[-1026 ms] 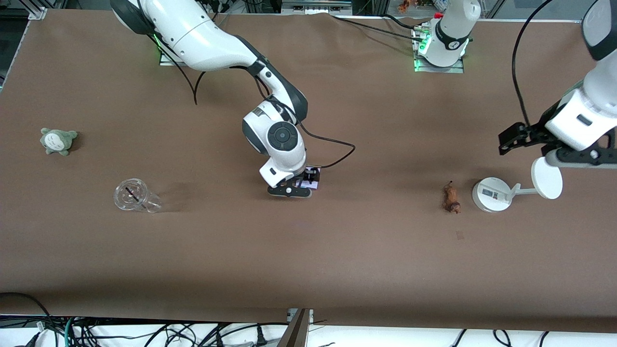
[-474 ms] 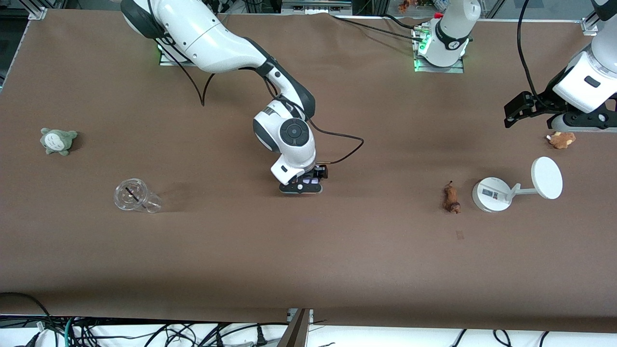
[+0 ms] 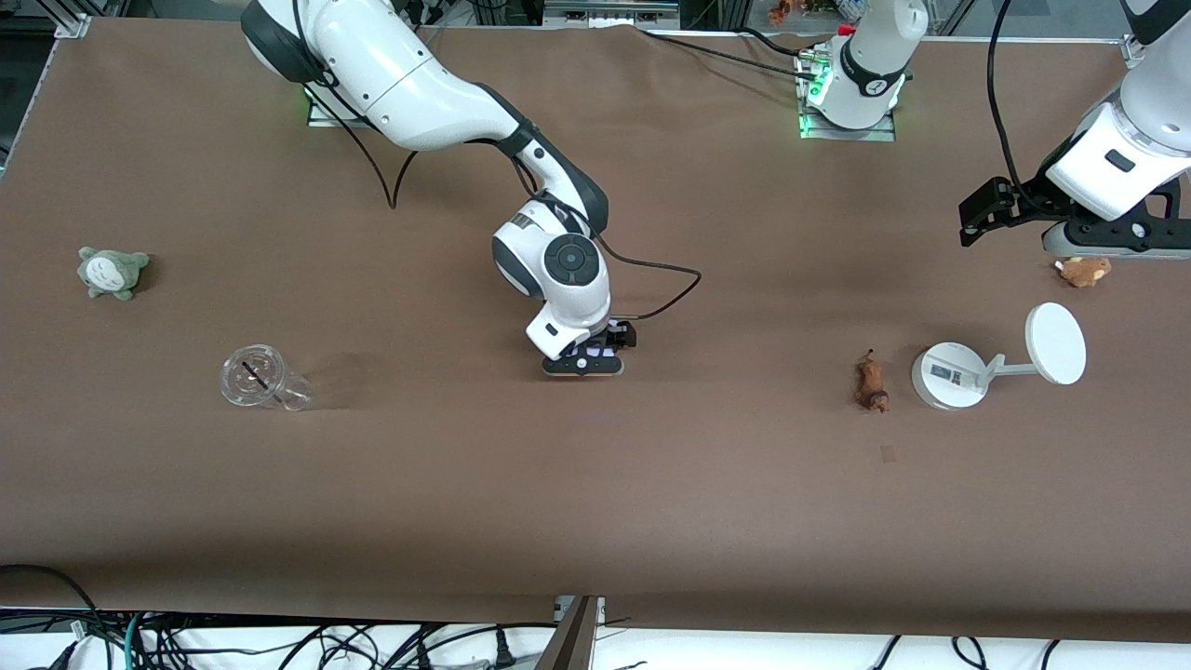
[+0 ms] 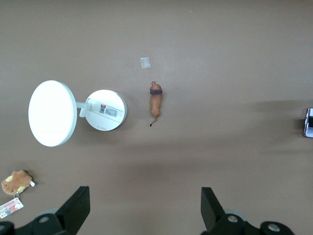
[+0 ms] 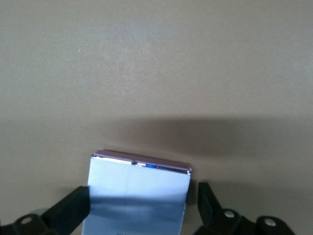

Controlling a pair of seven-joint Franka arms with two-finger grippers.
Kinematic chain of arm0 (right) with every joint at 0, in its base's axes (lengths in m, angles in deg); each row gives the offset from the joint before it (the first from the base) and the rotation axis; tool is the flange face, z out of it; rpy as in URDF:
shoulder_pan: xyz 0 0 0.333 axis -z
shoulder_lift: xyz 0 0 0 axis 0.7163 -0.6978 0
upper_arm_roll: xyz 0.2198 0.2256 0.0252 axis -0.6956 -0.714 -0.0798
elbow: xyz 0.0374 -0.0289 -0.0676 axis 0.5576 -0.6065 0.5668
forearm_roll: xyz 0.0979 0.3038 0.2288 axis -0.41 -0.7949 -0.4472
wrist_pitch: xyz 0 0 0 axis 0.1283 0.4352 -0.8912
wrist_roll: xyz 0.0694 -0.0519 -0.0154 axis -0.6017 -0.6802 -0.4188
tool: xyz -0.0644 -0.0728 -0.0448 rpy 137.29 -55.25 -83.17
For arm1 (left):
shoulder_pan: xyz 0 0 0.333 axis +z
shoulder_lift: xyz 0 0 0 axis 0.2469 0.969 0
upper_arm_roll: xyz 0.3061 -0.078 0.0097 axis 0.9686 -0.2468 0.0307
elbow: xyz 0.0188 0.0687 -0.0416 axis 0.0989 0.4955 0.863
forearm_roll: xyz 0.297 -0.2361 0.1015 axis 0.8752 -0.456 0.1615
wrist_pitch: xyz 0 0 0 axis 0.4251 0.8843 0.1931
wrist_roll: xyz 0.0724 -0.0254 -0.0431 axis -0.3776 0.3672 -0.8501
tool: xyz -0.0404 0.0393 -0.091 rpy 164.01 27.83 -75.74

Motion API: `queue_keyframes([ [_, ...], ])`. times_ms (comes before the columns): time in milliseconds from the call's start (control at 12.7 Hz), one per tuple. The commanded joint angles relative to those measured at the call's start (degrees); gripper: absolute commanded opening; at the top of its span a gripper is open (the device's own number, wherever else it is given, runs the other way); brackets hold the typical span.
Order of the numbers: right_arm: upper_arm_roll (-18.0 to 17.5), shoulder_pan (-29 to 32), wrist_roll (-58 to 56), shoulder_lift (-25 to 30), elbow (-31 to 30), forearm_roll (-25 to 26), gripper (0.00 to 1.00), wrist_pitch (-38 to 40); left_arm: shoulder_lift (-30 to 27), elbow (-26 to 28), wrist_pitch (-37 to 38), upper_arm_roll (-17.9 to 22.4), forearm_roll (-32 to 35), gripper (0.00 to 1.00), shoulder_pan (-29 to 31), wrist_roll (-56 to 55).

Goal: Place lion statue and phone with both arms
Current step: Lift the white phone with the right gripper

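Observation:
The lion statue (image 3: 872, 383) is a small orange-brown figurine lying on the brown table beside the white stand's base; it also shows in the left wrist view (image 4: 156, 100). The pale-lavender phone (image 3: 595, 353) lies flat near the table's middle. My right gripper (image 3: 583, 365) is low over it and open. In the right wrist view (image 5: 142, 196) the fingers straddle the phone (image 5: 139, 191), with a small gap on one side. My left gripper (image 3: 1103, 247) is open and empty (image 4: 142, 196), up over the table at the left arm's end, above the brown plush.
A white round-based stand (image 3: 949, 375) with a disc (image 3: 1055, 342) stands beside the lion. A fluffy brown plush (image 3: 1084, 270) lies under the left hand. A grey-green plush (image 3: 112, 272) and a clear cup (image 3: 256, 377) lie at the right arm's end.
My right gripper moved down until its fingers stood around the phone. My left gripper moved off the stand's disc toward the bases, uncovering the brown plush.

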Motion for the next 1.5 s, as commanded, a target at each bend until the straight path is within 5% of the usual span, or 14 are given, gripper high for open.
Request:
queue_keyframes([
  [0,1.5,-1.8,0.5,-2.1,2.0,1.1,0.99,-1.1,0.1,-0.8,2.7,-0.2,-0.1,1.0,0.5,1.3],
  [789,1.6,-2.5,1.9,-2.9,3.2,1.3,0.98,-2.2,0.1,-1.5,4.2,-0.3,-0.2,1.0,0.0,1.5],
  [947,2.3,-2.6,1.7,-3.4,3.2,1.3,0.84,-2.2,0.1,-1.5,5.0,-0.3,-0.3,1.0,0.0,1.6],
  [1184,4.2,-1.9,-0.3,-2.0,3.2,1.3,0.4,-0.3,0.1,-1.5,5.1,-0.3,-0.3,1.0,-0.2,1.2],
  [1421,4.0,1.6,-3.2,0.9,3.1,0.6,0.11,2.1,0.1,-1.5,5.2,-0.3,-0.3,1.0,-0.3,1.1],
])
